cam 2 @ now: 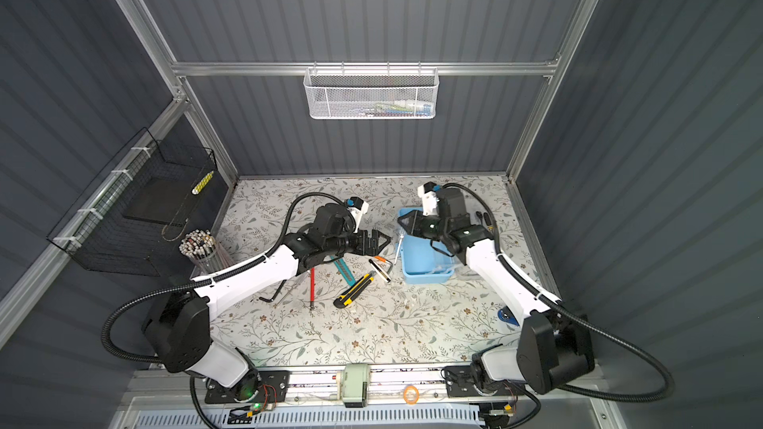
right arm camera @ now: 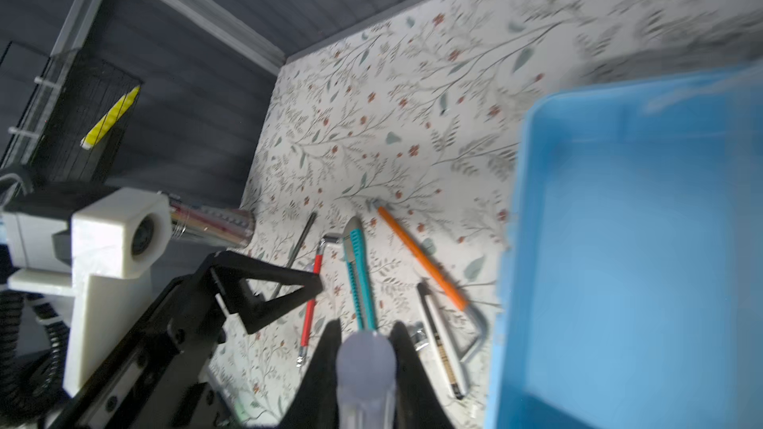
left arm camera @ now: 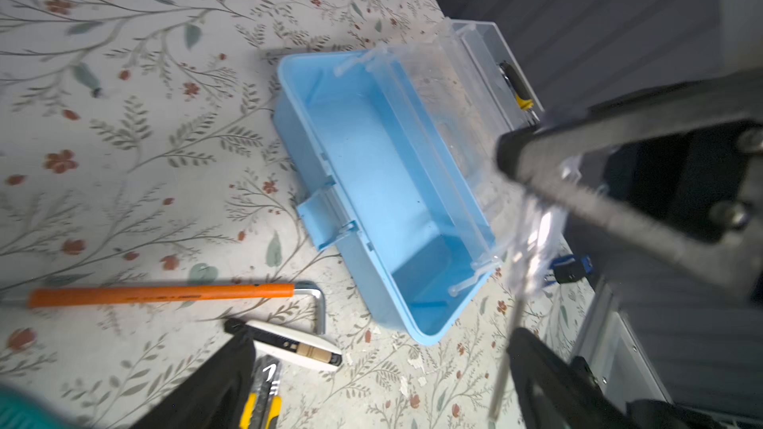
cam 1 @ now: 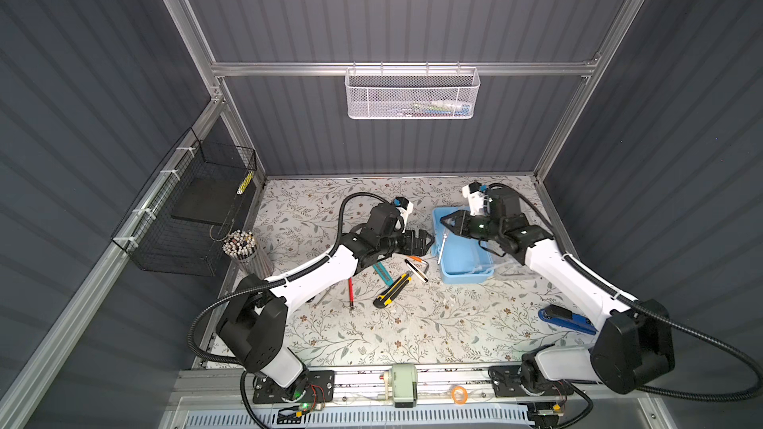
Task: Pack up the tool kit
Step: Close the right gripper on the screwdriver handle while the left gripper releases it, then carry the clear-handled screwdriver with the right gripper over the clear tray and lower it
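Note:
The light-blue tool kit box (cam 1: 466, 268) (cam 2: 425, 270) stands open and empty, its clear lid (left arm camera: 454, 88) folded back. My right gripper (right arm camera: 365, 348) (cam 1: 446, 222) is shut on the clear handle of a screwdriver (left arm camera: 532, 237), whose shaft (cam 1: 440, 248) hangs over the box's left rim. My left gripper (left arm camera: 380, 385) (cam 1: 425, 241) is open just left of the box, with the shaft beside one finger. On the table lie a yellow-black knife (cam 1: 392, 290), a white knife (cam 1: 416, 270), an orange-sleeved hex key (left arm camera: 161, 295), a teal knife (right arm camera: 359, 274) and a red-sleeved hex key.
A cup of pencils (cam 1: 243, 247) stands at the left edge below a black wire basket (cam 1: 194, 216). A white mesh basket (cam 1: 413, 94) hangs on the back wall. A blue stapler (cam 1: 565, 317) lies under the right arm. A yellow-black tool (left arm camera: 518, 88) sits in the lid.

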